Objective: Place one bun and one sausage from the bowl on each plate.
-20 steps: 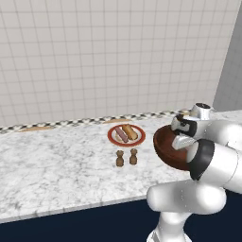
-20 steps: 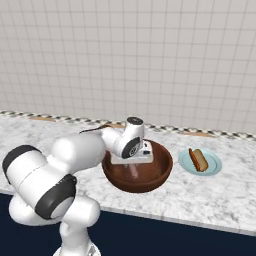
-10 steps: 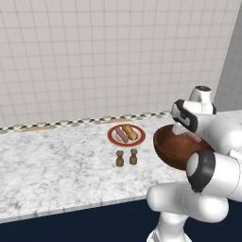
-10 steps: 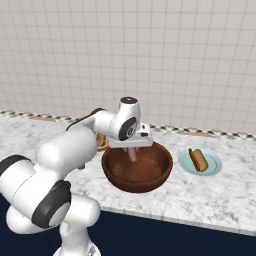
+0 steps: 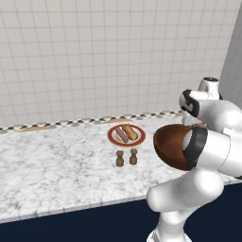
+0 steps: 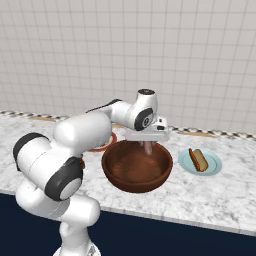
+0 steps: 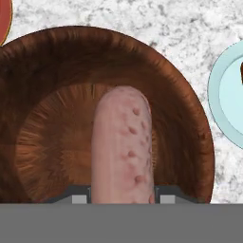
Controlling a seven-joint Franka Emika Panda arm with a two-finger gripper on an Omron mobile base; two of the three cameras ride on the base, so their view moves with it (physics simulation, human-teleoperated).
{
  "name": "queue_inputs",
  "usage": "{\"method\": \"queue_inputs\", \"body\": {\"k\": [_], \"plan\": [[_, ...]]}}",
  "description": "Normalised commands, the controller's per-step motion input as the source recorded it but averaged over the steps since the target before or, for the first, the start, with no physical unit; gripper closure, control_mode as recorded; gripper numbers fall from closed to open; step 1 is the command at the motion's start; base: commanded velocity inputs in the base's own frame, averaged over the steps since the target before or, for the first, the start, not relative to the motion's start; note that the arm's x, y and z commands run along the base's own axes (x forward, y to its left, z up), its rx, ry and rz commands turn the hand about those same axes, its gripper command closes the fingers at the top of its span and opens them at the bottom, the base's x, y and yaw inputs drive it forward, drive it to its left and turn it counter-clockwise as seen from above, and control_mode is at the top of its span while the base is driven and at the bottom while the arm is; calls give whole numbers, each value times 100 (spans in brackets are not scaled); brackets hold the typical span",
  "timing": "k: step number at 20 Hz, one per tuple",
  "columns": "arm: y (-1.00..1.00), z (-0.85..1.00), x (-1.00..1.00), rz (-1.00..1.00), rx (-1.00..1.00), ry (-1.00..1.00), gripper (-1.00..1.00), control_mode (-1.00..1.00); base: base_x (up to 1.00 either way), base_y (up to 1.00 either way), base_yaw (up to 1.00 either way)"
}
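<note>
My gripper [image 6: 148, 144] hangs just above the middle of the dark reddish-brown bowl [image 6: 137, 172], shut on a pale pink sausage [image 6: 148, 148]. In the hand view the sausage [image 7: 122, 142] runs up from between the jaws of the gripper [image 7: 122, 197], over the floor of the bowl [image 7: 57, 61], which holds nothing else. The teal-rimmed plate [image 6: 214, 169] to the bowl's right carries a bun [image 6: 199, 159]. On the red-rimmed plate [image 5: 112, 137], left of the bowl [image 5: 169, 147], lie a bun [image 5: 130, 132] and a sausage [image 5: 121, 135].
Two small brown shakers [image 5: 126, 158] stand in front of the red-rimmed plate. A tiled wall closes the back of the marble counter [image 5: 52, 165]. The counter's front edge runs close under the bowl. My own arm hides part of the red-rimmed plate [image 6: 102, 147] in the right base view.
The hand has risen out of the bowl with the sausage held between its jaws, and the arm's upper links have swung upward.
</note>
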Motion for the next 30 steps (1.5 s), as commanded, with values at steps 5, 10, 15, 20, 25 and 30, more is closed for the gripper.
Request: {"method": "queue_inputs", "body": {"k": [5, 10, 15, 20, 25, 30], "plan": [[-83, -7, 10, -7, 0, 0, 100, -100, 0, 0, 0], [-75, -3, 38, -4, 0, 3, 100, -100, 0, 0, 0], [-46, 0, 50, 0, 0, 9, 100, -100, 0, 0, 0], [-37, -12, 21, 0, 1, 1, 100, -100, 0, 0, 0], [-3, -31, 1, 2, 0, 0, 100, -100, 0, 0, 0], [0, -36, 8, 6, 0, 1, 100, -100, 0, 0, 0]]}}
